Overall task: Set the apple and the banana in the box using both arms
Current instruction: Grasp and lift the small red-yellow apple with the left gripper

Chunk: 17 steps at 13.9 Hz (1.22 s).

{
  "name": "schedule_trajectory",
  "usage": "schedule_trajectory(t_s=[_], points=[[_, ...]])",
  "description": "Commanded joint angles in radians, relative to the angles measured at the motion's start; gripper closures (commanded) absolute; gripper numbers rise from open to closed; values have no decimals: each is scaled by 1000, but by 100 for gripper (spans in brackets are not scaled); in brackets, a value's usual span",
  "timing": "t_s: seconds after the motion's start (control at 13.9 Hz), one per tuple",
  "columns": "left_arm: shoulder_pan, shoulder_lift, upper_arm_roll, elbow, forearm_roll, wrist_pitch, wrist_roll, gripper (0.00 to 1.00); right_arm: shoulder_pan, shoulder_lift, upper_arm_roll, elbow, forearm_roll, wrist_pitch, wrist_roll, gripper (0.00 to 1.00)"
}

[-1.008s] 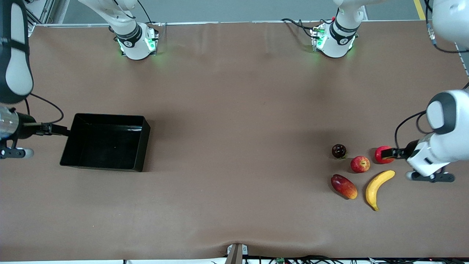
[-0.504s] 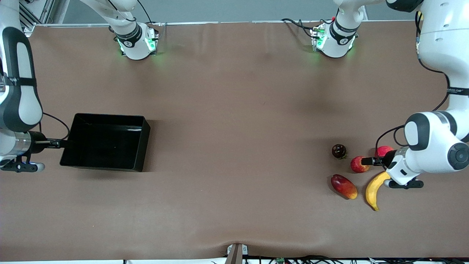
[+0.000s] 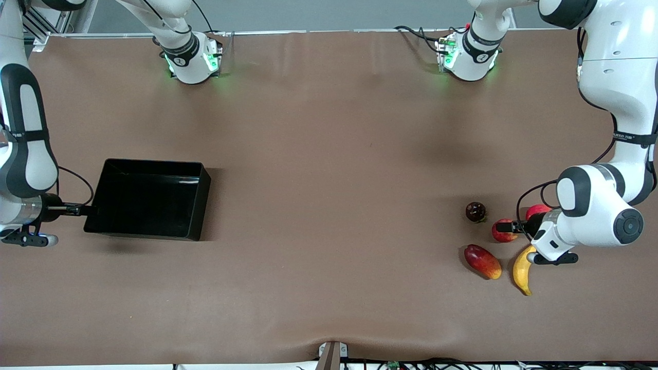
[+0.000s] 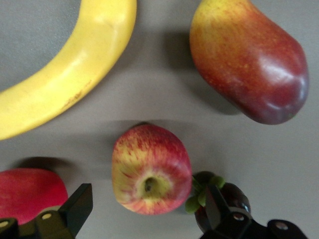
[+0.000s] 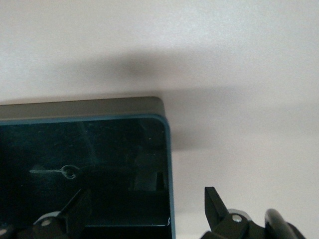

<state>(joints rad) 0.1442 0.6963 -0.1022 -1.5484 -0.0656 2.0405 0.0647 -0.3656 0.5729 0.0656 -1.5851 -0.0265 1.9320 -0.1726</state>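
The apple [image 3: 501,234], red with yellow streaks, lies among other fruit at the left arm's end of the table. My left gripper [image 3: 506,226] hangs open just above it. In the left wrist view the apple [image 4: 152,174] sits partly between the two spread fingers of that gripper [image 4: 147,211]. The yellow banana [image 3: 522,268] lies beside the apple, nearer the front camera, its upper end hidden under the left wrist. The black box [image 3: 154,163] stands at the right arm's end. My right gripper [image 3: 82,209] is open at a corner of the box [image 5: 79,108], one finger over the inside and one outside.
An oblong red-and-yellow fruit [image 3: 482,261] lies beside the banana. A dark round fruit [image 3: 475,211] and a plain red fruit [image 3: 537,209] sit close to the apple, farther from the front camera. The dark fruit [image 4: 232,199] almost touches the apple.
My left gripper has swung from the plain red fruit to over the apple. My right gripper has slid along the box's end wall to its corner. Both stayed open.
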Motion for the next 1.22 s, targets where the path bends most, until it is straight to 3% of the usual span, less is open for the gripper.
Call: schedule_trajectory(t_s=[0.0,0.07,0.29,0.36,0.58,0.65,0.86,1.15], points=[[-2,11,1,-10,27,50,4,0,-36,15,17,-4,-18,7,-7,3],[-3,17,1,-10,27,58,4,0,-51,21,17,-7,-18,7,-14,23],[-3,23,-1,-15,29,64,3,0,-52,22,19,-30,-13,1,-25,97],[-3,22,-1,-15,29,64,6,8,-50,22,19,-32,-12,-2,-25,100],[-5,16,-1,-15,29,63,4,93,-47,21,19,-30,-12,-4,-25,100],[-3,9,1,-15,30,55,6,100,-44,21,20,-30,-12,-7,-25,100],[3,-49,1,-10,30,-20,10,100,-36,12,28,-1,-1,-65,-22,100],[35,-182,-1,-12,30,-167,26,100,25,9,48,115,7,-286,-13,100]])
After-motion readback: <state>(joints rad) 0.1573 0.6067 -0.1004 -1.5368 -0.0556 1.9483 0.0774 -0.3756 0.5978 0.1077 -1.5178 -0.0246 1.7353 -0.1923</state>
